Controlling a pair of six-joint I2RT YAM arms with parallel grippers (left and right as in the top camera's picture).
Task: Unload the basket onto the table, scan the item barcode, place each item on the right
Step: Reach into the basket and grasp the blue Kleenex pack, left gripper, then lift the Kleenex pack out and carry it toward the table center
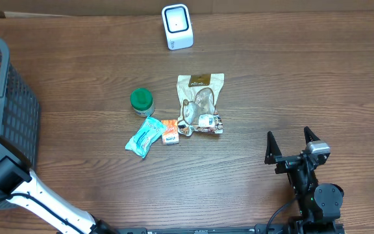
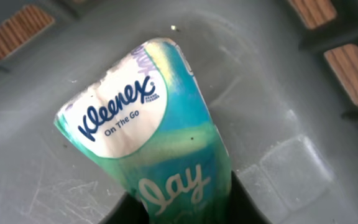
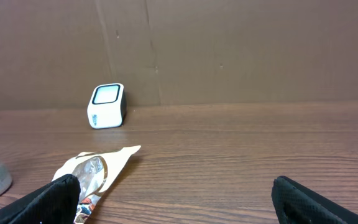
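The wooden table carries everything, and at its left edge stands the grey basket, into which the left arm reaches. The white scanner stands well apart from that arm's claw, off to its right across the table and farther back. The task's thing, the Kleenex pack, is down inside the basket, its grey floor just behind it. The pack's long axis runs up and away from the left claw, leaning to the left, with the round label toward the wrist camera; no barcode shows on this face. The left claw is clenched, and, as far as the cropped wrist view lets one judge, it grasps the pack's lower end. The right claw hangs released and empty, nearer the scanner but well apart from the pack. The coming move therefore looks to belong to the left arm: lift the pack clear of the basket, carry it rightward and turn its coded face to the scanner.
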